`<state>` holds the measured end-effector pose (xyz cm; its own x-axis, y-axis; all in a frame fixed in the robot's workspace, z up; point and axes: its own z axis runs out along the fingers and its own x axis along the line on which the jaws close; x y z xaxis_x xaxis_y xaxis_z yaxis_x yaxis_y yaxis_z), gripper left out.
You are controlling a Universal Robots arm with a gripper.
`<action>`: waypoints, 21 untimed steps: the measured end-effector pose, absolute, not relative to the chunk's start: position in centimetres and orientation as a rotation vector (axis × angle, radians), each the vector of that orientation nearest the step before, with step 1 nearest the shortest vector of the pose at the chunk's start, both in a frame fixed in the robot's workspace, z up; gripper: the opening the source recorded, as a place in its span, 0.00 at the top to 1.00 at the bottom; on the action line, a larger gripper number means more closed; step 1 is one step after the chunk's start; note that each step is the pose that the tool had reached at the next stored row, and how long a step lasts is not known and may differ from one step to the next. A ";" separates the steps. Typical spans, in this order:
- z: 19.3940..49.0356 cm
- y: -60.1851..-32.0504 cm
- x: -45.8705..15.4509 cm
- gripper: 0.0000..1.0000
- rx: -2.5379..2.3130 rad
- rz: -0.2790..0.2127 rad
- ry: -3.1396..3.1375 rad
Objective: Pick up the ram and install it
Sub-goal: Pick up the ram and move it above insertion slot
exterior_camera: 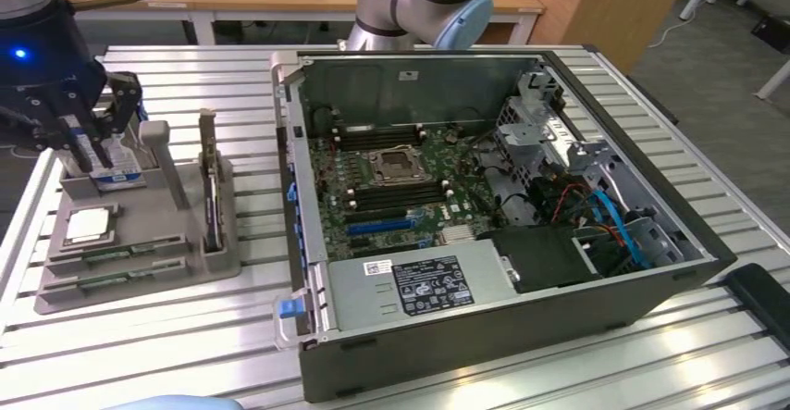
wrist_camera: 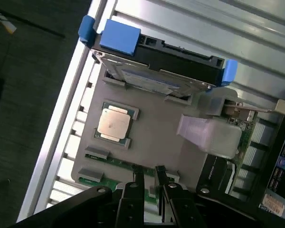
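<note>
Gripper [wrist_camera: 149,175]: fingers partly spread, nothing between them, hovering above the gray tray [exterior_camera: 185,220]. We count two ram sticks [exterior_camera: 120,254] seated in tray slots just beside the CPU [exterior_camera: 89,227].

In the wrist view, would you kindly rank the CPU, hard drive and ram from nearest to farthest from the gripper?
1. ram, right at the gripper.
2. CPU, middle of the tray.
3. hard drive, tray's far end.
</note>
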<state>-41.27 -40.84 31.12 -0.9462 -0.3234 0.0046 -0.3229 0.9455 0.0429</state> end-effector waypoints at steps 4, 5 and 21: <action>31.0 -40.8 -41.3 0.76 0.623 -0.064 -3.065; 31.0 -40.8 -41.3 0.76 0.653 -0.064 -3.059; 30.5 -40.8 -41.3 0.76 1.087 -0.060 -2.926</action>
<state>-41.26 -40.84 30.47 -0.7574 -0.6529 0.0046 -0.6522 0.7568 0.0429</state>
